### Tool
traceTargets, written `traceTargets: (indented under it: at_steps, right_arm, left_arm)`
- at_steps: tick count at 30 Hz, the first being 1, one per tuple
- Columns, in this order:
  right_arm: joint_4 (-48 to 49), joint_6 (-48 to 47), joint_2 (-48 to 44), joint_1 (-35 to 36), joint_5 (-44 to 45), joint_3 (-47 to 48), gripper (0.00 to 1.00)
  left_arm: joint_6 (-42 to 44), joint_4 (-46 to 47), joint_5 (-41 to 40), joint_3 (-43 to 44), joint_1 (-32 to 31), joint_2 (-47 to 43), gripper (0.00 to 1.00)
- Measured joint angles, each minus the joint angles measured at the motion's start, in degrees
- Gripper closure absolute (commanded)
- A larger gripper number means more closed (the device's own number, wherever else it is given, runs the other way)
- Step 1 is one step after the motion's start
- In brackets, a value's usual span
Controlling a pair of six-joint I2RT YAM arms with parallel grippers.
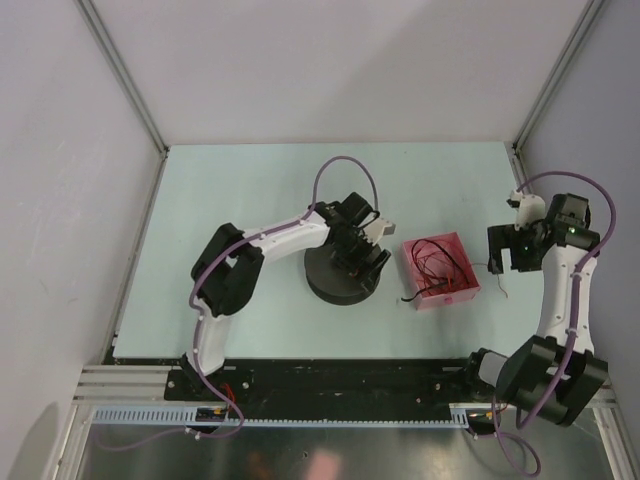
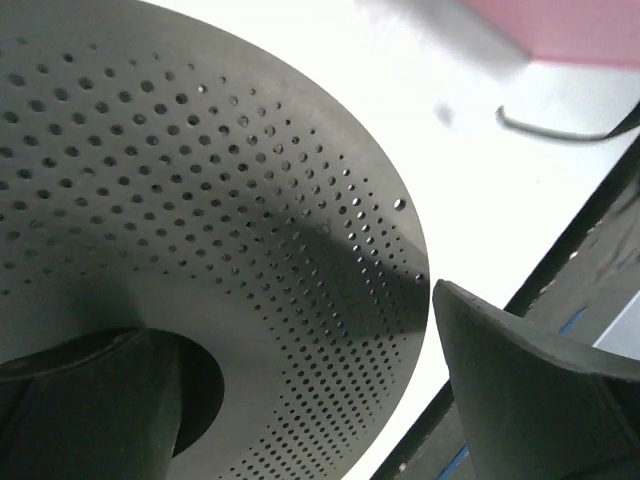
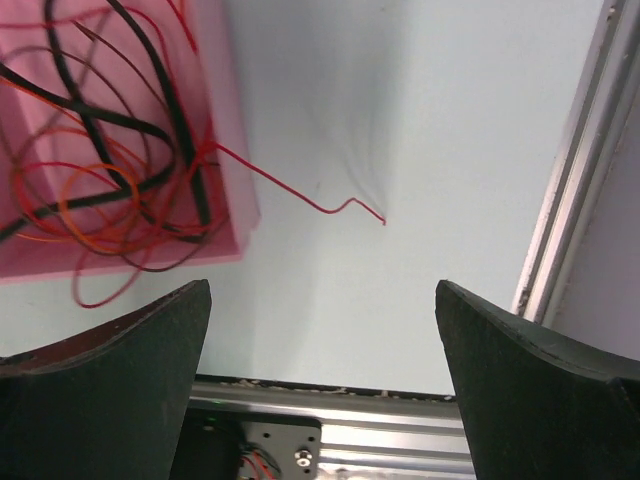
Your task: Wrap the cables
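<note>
The cables (image 1: 436, 262) are thin red and black wires, loosely tangled in a pink tray (image 1: 462, 291). In the right wrist view the cables (image 3: 110, 180) fill the tray (image 3: 232, 150), and one red wire (image 3: 330, 207) trails out onto the table. A black perforated spool (image 1: 338, 275) stands left of the tray. My left gripper (image 1: 358, 255) is open over the spool (image 2: 200, 200), one finger in its centre hole (image 2: 90, 400) and the other just outside the rim. My right gripper (image 1: 508, 255) is open and empty to the right of the tray, as the right wrist view (image 3: 320, 290) shows.
A metal rail (image 3: 400, 430) runs along the table's near edge, below my right gripper. A metal frame post (image 3: 580, 170) bounds the right side. A dark cable end (image 2: 560, 130) lies on the table by the pink tray (image 2: 580, 30).
</note>
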Motion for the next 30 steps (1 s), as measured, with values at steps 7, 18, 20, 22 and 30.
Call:
traceTargets:
  at_steps: [7,18,20,22,30]
  right_arm:
    - [-0.6,-10.2,6.8,-2.7,-0.8,0.1,0.17]
    - [1.6,-18.9,16.4,-2.8,-7.2,0.2,0.4]
    - [2.6,-19.5,17.8,-2.8,-8.2,0.2,0.43]
    - [3.9,-20.0,19.3,-2.8,-9.0,0.2,0.49]
    - [5.0,-23.6,22.0,0.6,-11.0,0.2,0.99]
  left_arm:
    - [1.9,-0.2,-3.1,-9.6,1.6,-6.2,0.01]
    - [7.6,-1.7,-3.8,-18.6,6.9,-17.3,0.01]
    - [8.7,-2.1,-3.0,-19.3,7.7,-19.5,0.01]
    - [9.8,-2.4,-2.3,-19.6,7.9,-21.7,0.01]
    - [14.4,-2.6,-1.5,-19.2,7.9,-31.1,0.0]
